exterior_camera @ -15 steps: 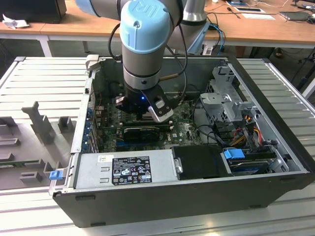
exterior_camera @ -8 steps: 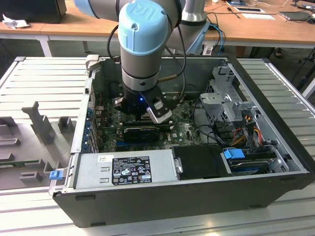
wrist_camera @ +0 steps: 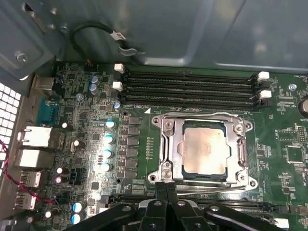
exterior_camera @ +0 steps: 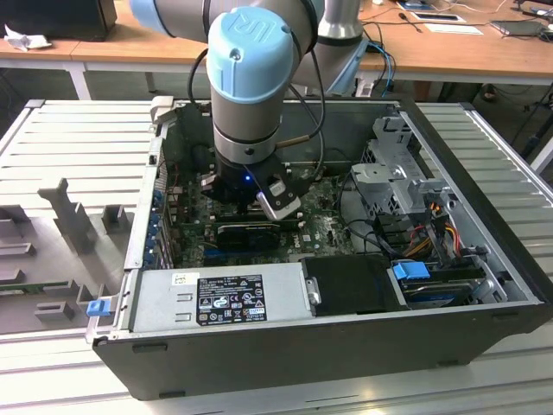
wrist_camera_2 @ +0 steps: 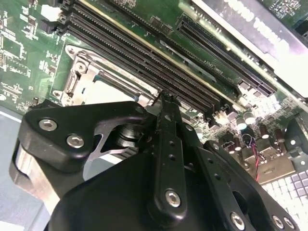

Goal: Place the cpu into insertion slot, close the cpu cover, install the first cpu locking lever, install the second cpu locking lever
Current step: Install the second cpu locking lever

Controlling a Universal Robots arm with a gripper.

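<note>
Silvery chip, the cpu (wrist_camera: 203, 153), already sat in the insertion slot (wrist_camera: 182, 174) under the closed cpu cover (wrist_camera: 169, 153). The gripper (wrist_camera: 166, 188) hung at the socket's near edge, jaws pressed together, holding nothing.

The arm (exterior_camera: 251, 78) is angled steeply downward, wrist lowermost. The gripper (wrist_camera: 166, 190) is carried with its black fingers (wrist_camera_2: 166, 120) brought together, tips touching, nothing held.
</note>
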